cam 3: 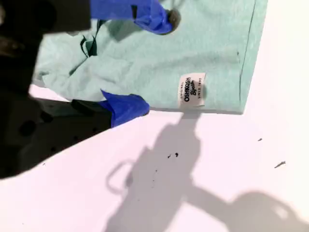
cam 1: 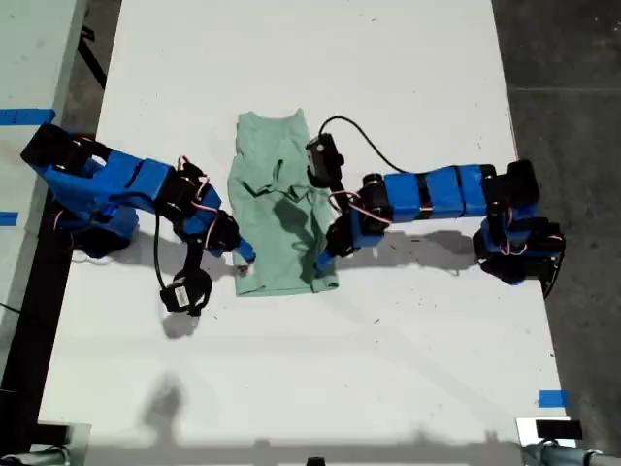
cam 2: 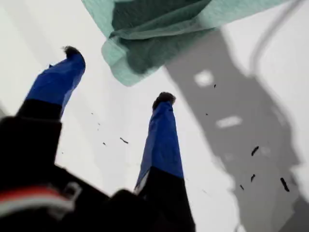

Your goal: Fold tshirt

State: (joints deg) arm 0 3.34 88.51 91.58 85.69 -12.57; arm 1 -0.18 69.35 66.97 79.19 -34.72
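Observation:
The pale mint-green tshirt (cam 1: 281, 209) lies on the white table (cam 1: 388, 68), folded into a narrow lengthwise strip with rumpled folds near its middle. My first gripper (cam 1: 323, 257) is open at the strip's near corner on the exterior view's right. In the first wrist view, that gripper (cam 2: 118, 75) has its fingertips just short of the tshirt corner (cam 2: 145, 43). My second gripper (cam 1: 238, 254) is open at the opposite near corner. In the second wrist view, that gripper (cam 3: 147, 63) straddles the tshirt (cam 3: 203, 43) edge, one finger over the cloth, beside the white label (cam 3: 192, 90).
A black cable (cam 1: 364, 141) arcs over the table from the first arm's camera. Blue tape marks sit at the exterior view's lower right (cam 1: 553, 398) and on a neighbouring surface at its left (cam 1: 24, 116). Dark floor (cam 1: 572, 97) borders the table on the exterior view's right.

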